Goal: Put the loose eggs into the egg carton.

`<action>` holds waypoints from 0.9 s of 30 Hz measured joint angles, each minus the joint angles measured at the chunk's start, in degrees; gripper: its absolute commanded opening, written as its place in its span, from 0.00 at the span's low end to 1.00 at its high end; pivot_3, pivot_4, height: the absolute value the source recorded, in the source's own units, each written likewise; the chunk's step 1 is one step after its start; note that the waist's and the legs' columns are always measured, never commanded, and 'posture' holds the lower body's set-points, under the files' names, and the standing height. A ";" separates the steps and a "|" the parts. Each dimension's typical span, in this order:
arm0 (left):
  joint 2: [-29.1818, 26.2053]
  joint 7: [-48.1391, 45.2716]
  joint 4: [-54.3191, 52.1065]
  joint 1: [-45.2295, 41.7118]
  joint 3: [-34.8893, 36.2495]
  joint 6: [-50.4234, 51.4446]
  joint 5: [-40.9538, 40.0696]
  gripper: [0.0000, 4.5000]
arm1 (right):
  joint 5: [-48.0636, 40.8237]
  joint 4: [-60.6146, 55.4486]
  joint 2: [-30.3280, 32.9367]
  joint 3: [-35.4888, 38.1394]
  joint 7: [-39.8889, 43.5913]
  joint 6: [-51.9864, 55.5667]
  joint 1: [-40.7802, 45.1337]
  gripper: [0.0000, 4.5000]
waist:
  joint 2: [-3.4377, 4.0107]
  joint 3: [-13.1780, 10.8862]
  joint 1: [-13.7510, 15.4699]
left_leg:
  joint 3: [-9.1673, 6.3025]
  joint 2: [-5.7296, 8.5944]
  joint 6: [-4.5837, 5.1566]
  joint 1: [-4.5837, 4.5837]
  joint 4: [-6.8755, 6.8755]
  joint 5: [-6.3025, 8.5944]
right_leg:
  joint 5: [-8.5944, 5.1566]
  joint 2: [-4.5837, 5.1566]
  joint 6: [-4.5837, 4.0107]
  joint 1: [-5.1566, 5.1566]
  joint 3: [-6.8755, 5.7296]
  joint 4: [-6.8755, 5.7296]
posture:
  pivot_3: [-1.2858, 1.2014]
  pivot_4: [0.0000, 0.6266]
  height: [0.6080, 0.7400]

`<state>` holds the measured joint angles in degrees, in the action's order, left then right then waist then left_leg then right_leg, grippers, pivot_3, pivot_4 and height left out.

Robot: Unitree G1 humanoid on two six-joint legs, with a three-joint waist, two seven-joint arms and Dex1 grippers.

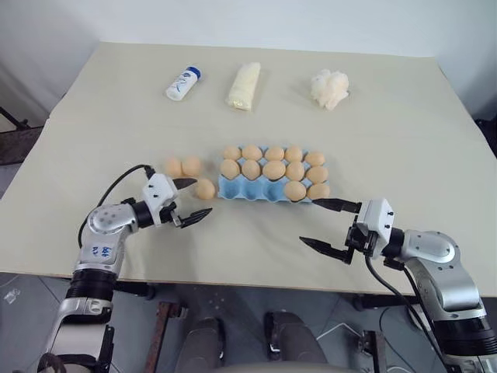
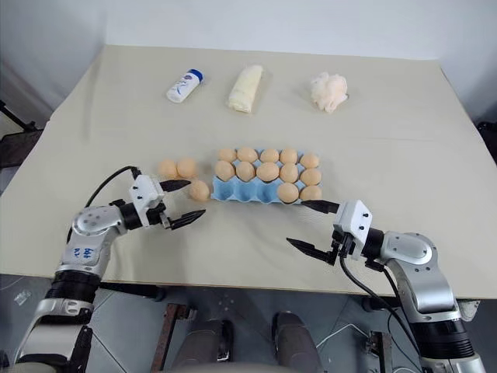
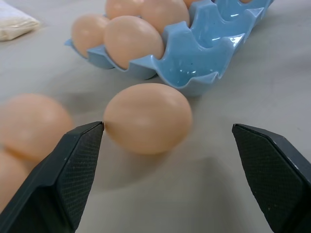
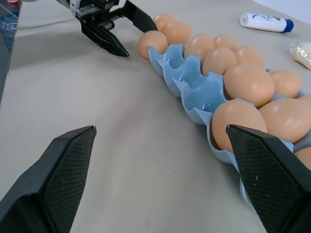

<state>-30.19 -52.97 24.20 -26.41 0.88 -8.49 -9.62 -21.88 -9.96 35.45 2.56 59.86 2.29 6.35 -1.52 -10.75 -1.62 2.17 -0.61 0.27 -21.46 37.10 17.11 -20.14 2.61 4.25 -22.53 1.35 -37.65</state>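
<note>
Blue marks on the white bottle (image 1: 183, 84) are unreadable.

arms: silver, black joints | cables: black | claw fingers (image 1: 194, 218): black, textured

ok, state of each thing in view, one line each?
egg carton: on the table, lidless, back two rows full, front row holds two eggs at its right end, three cups empty.
loose eggs: three on the table left of the carton, none held.
left gripper: jaws open, just short of the nearest loose egg, not closed on it.
right gripper: jaws open, empty, by the carton's right end.
white bottle: lying on its side, blue cap on.
</note>
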 measured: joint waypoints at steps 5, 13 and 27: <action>2.97 2.13 6.52 -4.23 -1.77 -2.27 2.51 1.00 | 0.33 -0.01 -0.41 -0.06 -0.89 -0.20 -0.39 1.00 | -0.01 0.00 0.17 | 0.00 0.01 0.02 -0.02 0.16 -0.01 | 0.02 0.00 0.03 0.08 0.01 0.01 | 0.52 0.24 1.00; 4.92 2.42 11.13 -6.71 -2.01 -4.98 3.34 0.66 | 0.46 -0.22 -0.54 -0.06 -2.37 -0.74 -1.15 1.00 | -0.01 0.00 0.09 | 0.01 0.01 0.01 0.01 0.17 -0.01 | 0.02 0.00 0.03 0.07 0.01 -0.07 | 0.52 0.24 1.00; -2.08 -9.03 -4.18 1.59 -1.36 1.94 -3.09 0.45 | 0.39 -1.98 -0.59 -0.11 -3.55 -0.50 -2.89 1.00 | -0.01 -0.01 0.19 | -0.05 -0.02 -0.04 0.02 0.09 -0.01 | 0.01 0.02 0.02 0.07 -0.01 -0.04 | 0.52 0.24 1.00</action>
<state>-32.27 -61.99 20.02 -24.82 -0.48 -6.56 -12.71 -21.50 -11.94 34.85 2.45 56.32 1.79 3.46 -1.53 -10.76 -1.43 2.12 -0.63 0.23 -21.44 37.19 17.10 -20.13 2.62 4.27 -22.47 1.34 -37.69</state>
